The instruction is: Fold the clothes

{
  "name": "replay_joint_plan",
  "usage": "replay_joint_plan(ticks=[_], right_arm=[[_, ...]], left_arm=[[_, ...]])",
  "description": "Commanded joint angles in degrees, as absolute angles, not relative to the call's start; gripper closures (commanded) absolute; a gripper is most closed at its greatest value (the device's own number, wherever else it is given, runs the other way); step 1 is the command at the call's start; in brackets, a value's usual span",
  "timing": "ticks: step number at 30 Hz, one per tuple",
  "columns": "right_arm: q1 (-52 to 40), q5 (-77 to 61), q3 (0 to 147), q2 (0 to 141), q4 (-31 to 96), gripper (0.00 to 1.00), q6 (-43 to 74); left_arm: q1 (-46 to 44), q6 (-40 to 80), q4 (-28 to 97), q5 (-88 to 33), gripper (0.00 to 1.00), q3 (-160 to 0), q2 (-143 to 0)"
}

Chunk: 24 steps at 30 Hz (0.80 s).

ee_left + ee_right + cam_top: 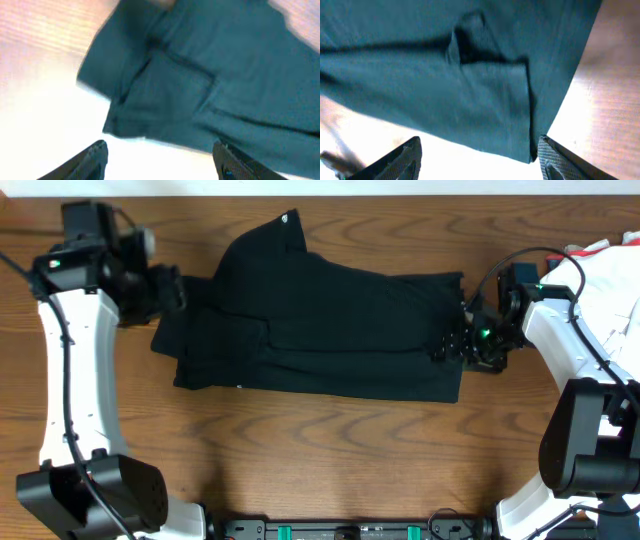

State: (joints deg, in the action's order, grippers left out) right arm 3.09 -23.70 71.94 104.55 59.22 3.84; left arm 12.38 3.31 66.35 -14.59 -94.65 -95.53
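Shirt [320, 320], black and part-folded with its collar toward 12 o'clock, lies flat in the middle of the counter [330, 470]. Left end effector [172, 288] moves high above the shirt's 9 o'clock edge, fingers spread, nothing between them. Right end effector [455, 345] sits at the 3 o'clock hem — likewise released, empty. White cloth heap [612, 265] lies at 2 o'clock.

White cloth heap [606, 268] (some red) at wooden table's [330, 450] edge
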Motion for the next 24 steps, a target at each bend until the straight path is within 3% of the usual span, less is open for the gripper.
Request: replay_joint_plan(ticks=[1, 5, 18, 24], right_arm=[[3.36, -23.75, 72.75, 101.06, 61.19, 0.27, -0.12], [3.36, -23.79, 72.4, 98.94, 65.36, 0.14, 2.87], [1.48, -26.41, 62.61, 98.89, 60.84, 0.16, 7.07], [1.48, -26.41, 60.38, 98.89, 59.92, 0.16, 7.05]], left_arm=[[15.05, 6.87, 69.04, -13.96, 0.31, -91.05, -96.38], [15.73, 8.16, 68.31, -15.68, 0.31, -84.97, -96.38], [15.68, 18.28, 44.45, -15.79, 0.32, -61.3, -96.6], [15.68, 22.35, 39.7, -13.69, 0.41, -58.33, -98.39]])
